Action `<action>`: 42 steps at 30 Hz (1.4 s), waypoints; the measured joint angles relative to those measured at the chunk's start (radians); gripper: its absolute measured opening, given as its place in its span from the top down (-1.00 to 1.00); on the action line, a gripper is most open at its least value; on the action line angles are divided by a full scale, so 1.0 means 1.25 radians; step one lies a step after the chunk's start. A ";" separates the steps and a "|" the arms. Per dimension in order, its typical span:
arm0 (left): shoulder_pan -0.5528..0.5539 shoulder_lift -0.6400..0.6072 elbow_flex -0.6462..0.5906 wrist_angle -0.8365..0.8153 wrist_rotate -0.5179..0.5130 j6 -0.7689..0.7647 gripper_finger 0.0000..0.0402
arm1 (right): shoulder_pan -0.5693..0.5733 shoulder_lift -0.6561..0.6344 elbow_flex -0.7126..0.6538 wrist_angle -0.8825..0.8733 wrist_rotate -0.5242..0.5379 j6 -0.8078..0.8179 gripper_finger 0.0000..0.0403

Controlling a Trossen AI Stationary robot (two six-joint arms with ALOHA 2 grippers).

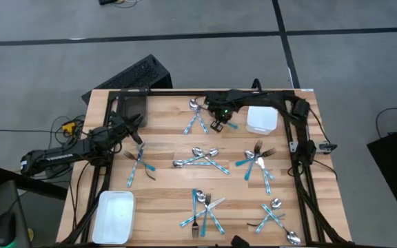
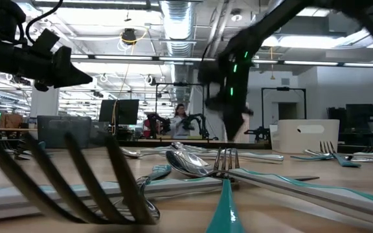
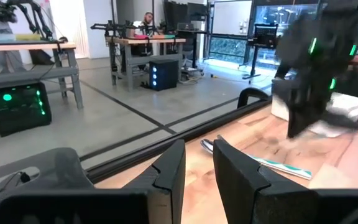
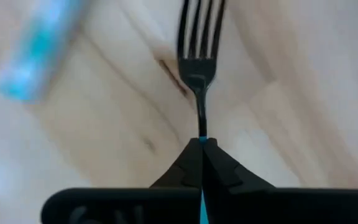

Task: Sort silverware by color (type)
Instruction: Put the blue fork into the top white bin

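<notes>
Right fingers (image 4: 202, 152) pinch fork (image 4: 199, 68), tines pointing beyond fingertips.

The right arm reaches across the far side of the table, its gripper (image 4: 202, 149) pointing down with both fingers pressed together on a fork (image 4: 199, 68), clamped at the handle. The left arm stretches in from the left edge, its gripper (image 3: 199, 163) held level above the table, fingers a narrow gap apart, holding nothing
</notes>
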 joint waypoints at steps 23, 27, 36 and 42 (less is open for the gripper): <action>-0.010 0.000 0.000 0.048 0.048 -0.035 0.65 | 0.019 -0.574 -0.468 0.290 0.089 0.150 0.93; -0.011 0.000 0.000 0.059 0.141 -0.033 0.65 | 0.029 -0.616 -0.498 0.271 0.111 0.174 0.92; -0.011 0.000 0.000 0.099 0.145 -0.021 0.65 | 0.025 -0.648 -0.503 0.161 0.300 0.224 0.92; -0.011 0.000 0.000 0.100 0.152 -0.027 0.65 | -0.012 -0.622 -0.503 0.066 0.374 0.299 0.91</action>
